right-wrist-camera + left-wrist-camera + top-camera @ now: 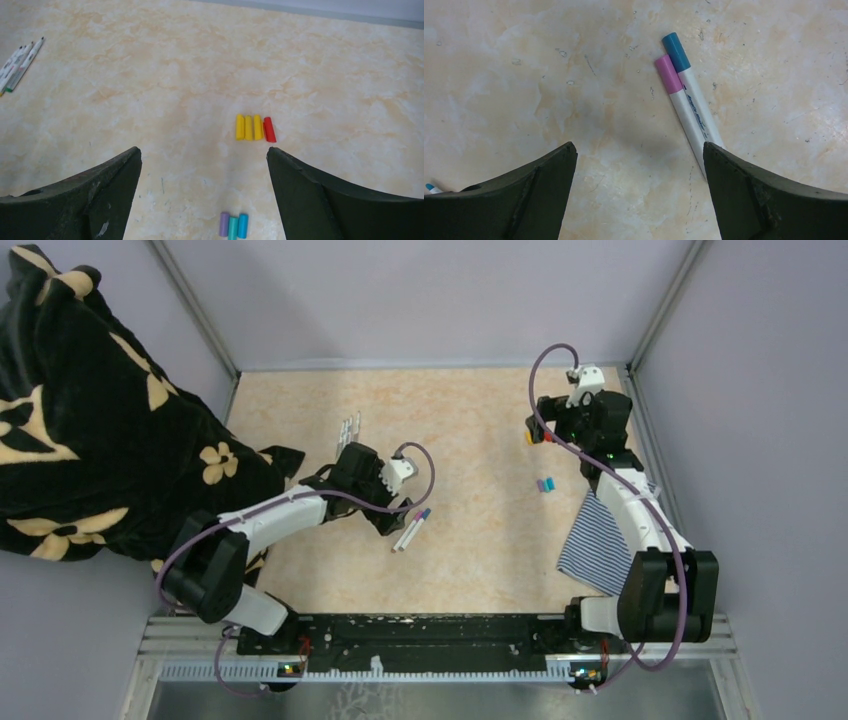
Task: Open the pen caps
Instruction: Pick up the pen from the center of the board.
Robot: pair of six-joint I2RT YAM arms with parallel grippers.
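Observation:
Two capped pens lie side by side on the table, one with a pink cap (669, 75) and one with a blue cap (675, 51); from above they show as a pair (412, 528). My left gripper (639, 150) hangs open just above them, its right finger over the barrels' ends, nothing held. Loose pen caps lie at the right: three yellow (248, 127) with a red one (269, 129), and a purple, teal and blue group (233, 225). My right gripper (204, 152) is open and empty above these caps. Several uncapped pens (17, 65) lie far left.
A blue-and-white striped cloth (600, 540) lies by the right arm. A black flowered blanket (90, 420) covers the left side. The uncapped pens (348, 428) sit behind the left gripper (388, 520). Pale lavender walls close the table at the back and sides.

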